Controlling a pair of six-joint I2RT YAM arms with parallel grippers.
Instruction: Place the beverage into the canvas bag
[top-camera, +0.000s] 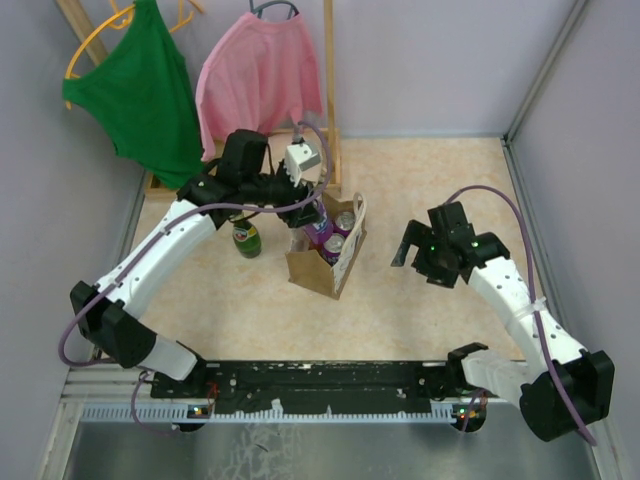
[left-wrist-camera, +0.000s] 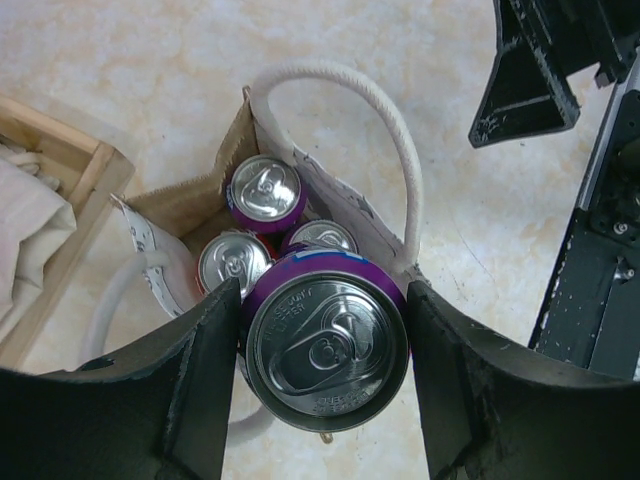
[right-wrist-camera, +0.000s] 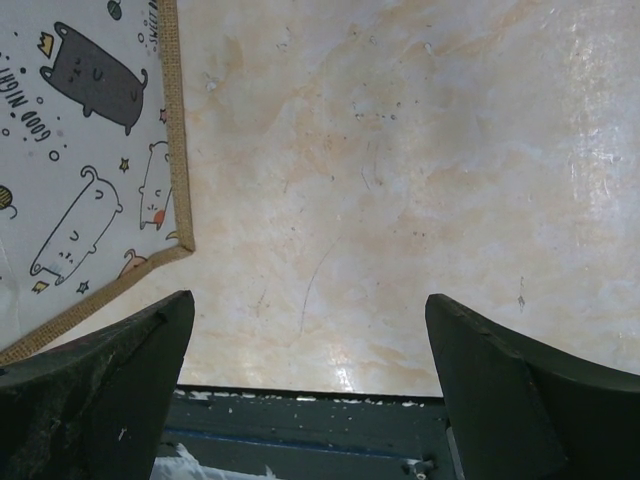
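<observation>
The canvas bag (top-camera: 318, 272) stands upright in the middle of the table, tan-brown with pale rope handles (left-wrist-camera: 395, 140). Purple cans sit inside it (top-camera: 343, 222). My left gripper (top-camera: 312, 222) is shut on a purple beverage can (left-wrist-camera: 327, 340) and holds it over the bag's opening, above three cans (left-wrist-camera: 265, 190) standing in the bag. In the left wrist view the fingers (left-wrist-camera: 205, 370) press both sides of the can. My right gripper (top-camera: 408, 245) is open and empty, to the right of the bag; the bag's printed side (right-wrist-camera: 80, 150) shows at the left of its wrist view.
A green bottle (top-camera: 246, 238) stands left of the bag under the left arm. A wooden rack (top-camera: 330, 120) with a green top (top-camera: 145, 90) and a pink top (top-camera: 258, 75) stands at the back. A wooden frame with pale cloth (left-wrist-camera: 40, 240) lies nearby.
</observation>
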